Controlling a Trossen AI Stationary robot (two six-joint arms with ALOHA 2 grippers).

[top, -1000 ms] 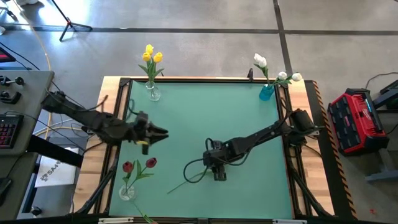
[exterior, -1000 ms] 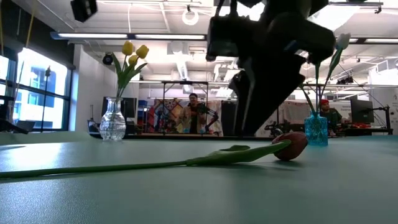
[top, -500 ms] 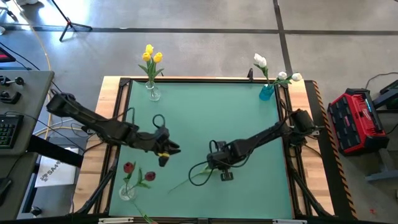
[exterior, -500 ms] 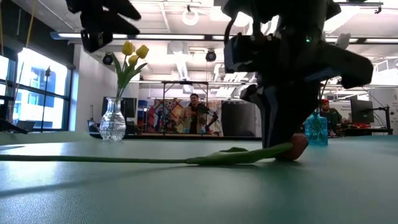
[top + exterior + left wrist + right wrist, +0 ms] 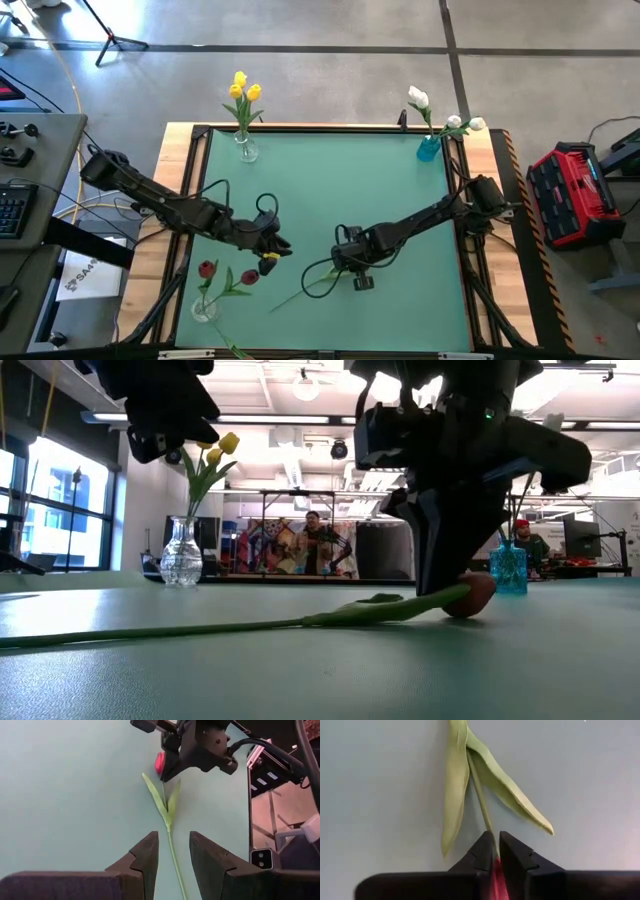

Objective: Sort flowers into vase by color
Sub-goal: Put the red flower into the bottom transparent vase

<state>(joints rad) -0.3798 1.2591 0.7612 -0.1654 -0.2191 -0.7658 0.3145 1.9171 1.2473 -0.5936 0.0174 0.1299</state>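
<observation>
Red tulip lies flat on the table — yellow, white, seemingly red ones vased.

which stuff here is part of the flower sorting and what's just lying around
Part of the job:
red tulip on the mat, right gripper shut on its stem
yellow tulips in clear vase
white tulips in blue vase
red tulips in vase
left gripper, open, hovering

Just lying about:
red case
keyboard

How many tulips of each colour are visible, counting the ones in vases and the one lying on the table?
Yellow tulips: 3, in the clear vase.
White tulips: 3, in the blue vase.
Dark red tulips: 2 in the near vase.
Dark red tulip on the table: 1, its stem between the right gripper jaws.
Total: 9.
</observation>
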